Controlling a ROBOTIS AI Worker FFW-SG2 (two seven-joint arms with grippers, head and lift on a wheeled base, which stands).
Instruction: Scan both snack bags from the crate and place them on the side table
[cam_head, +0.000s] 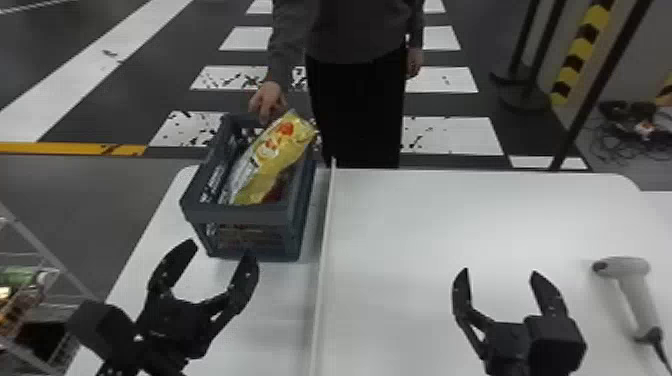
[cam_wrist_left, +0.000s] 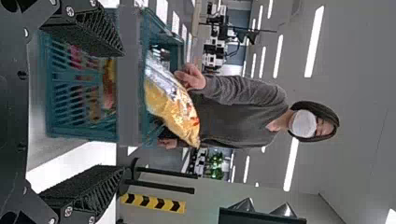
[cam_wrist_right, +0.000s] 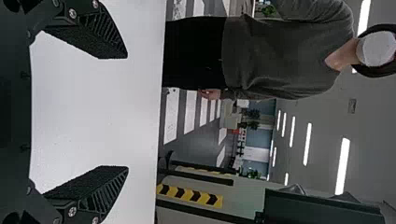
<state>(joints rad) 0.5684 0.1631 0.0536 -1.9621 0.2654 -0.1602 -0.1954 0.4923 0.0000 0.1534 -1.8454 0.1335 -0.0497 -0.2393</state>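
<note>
Currently, my left tool (cam_head: 221, 250) is open, its two black fingers spread well apart with nothing between them, near the near side of the crate (cam_head: 240, 214). My right tool (cam_head: 500, 271) is open too, gripping nothing, over the right-hand part of the white table (cam_head: 425, 225).

The crate is dark blue-grey plastic with slatted sides, and it sits on the left part of the table, just to the left of a narrow white strip (cam_head: 325, 250). In it, the yellow snack bag (cam_head: 272, 150) stands tilted, its lower part inside and its upper end rising above the rim, up toward the far right corner. I see red and orange print on its yellow face and a silvery side next to that. Lower in the crate, red and yellow packaging (cam_wrist_left: 108, 86) shows through the slats; I can't tell from it how many bags there are.

A person's hand (cam_head: 269, 102) is at the far side of the crate, right beside the bag's upper part; I can't tell whether it touches the bag. The light grey handheld scanner (cam_head: 632, 280) lies on the table, to the right of my right tool, with a dark cable (cam_head: 660, 345) at its handle end.
</note>
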